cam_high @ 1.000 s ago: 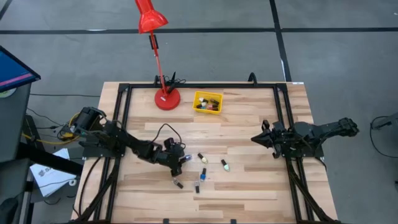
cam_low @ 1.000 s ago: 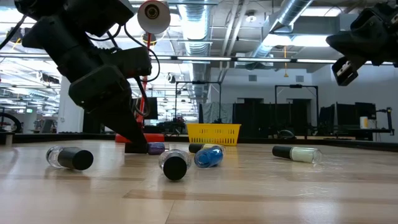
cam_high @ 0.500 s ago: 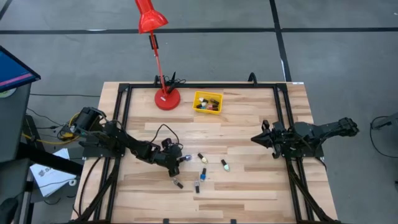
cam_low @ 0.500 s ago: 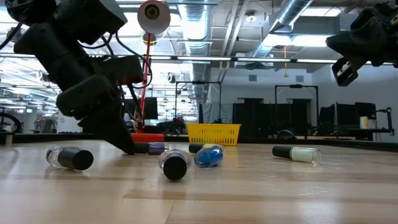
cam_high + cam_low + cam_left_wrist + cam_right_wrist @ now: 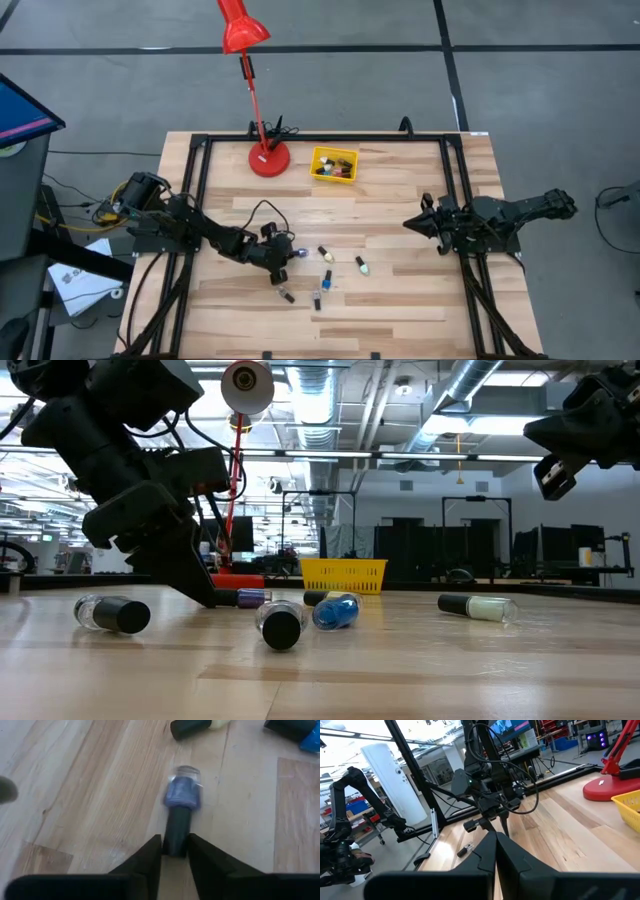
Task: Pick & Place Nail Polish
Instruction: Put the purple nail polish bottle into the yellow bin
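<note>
A purple nail polish bottle with a dark cap lies on its side on the wooden table, left of centre. My left gripper is low over the table, closing on it; it also shows in the high view. Several more nail polish bottles lie loose nearby: a blue one, a pale green one and two clear ones. My right gripper hangs shut and empty above the table's right side. My left gripper has the bottle's dark cap between its two fingertips, one on each side. The fingers slant down from the table's left and lie along the bottle. The bottle rests on its side on the table, glass end pointing away from the gripper.
A small yellow bin holding several bottles stands at the back centre, with a red desk lamp's base just left of it. A black metal frame runs around the table. Bare wood lies between the loose bottles and my right arm.
My left gripper has partly closed, staying low at the purple bottle. The bottle has stayed lying where it was.
</note>
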Robot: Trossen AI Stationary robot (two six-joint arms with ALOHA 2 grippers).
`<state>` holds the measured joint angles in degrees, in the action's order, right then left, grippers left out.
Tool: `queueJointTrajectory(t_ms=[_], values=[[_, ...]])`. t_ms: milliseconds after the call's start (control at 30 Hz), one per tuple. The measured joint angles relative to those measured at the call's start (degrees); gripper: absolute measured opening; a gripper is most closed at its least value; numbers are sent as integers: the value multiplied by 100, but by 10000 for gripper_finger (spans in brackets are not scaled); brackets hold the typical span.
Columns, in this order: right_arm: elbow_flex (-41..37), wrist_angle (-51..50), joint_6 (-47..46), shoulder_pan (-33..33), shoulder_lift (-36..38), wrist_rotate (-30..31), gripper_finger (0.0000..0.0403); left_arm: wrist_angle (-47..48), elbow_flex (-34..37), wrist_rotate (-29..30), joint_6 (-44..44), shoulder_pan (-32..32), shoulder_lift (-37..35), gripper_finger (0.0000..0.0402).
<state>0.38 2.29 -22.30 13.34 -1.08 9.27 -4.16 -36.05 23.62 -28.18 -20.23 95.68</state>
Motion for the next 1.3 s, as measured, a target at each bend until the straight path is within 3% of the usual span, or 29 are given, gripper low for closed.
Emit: queueJointTrajectory(t_ms=[133, 800, 1067, 1300], values=[[0, 1, 26, 0, 0, 0, 0, -76, 83, -9, -28, 0, -13, 47], [-4, -1, 26, 0, 0, -1, 1, -139, 112, -262, -63, 181, -207, 49], [-4, 1, 26, 0, -4, -4, 1, -284, 81, -198, 363, 822, -896, 49], [-7, -2, 27, 0, -3, -6, 1, -369, -58, -114, 1195, 1948, -1637, 49]])
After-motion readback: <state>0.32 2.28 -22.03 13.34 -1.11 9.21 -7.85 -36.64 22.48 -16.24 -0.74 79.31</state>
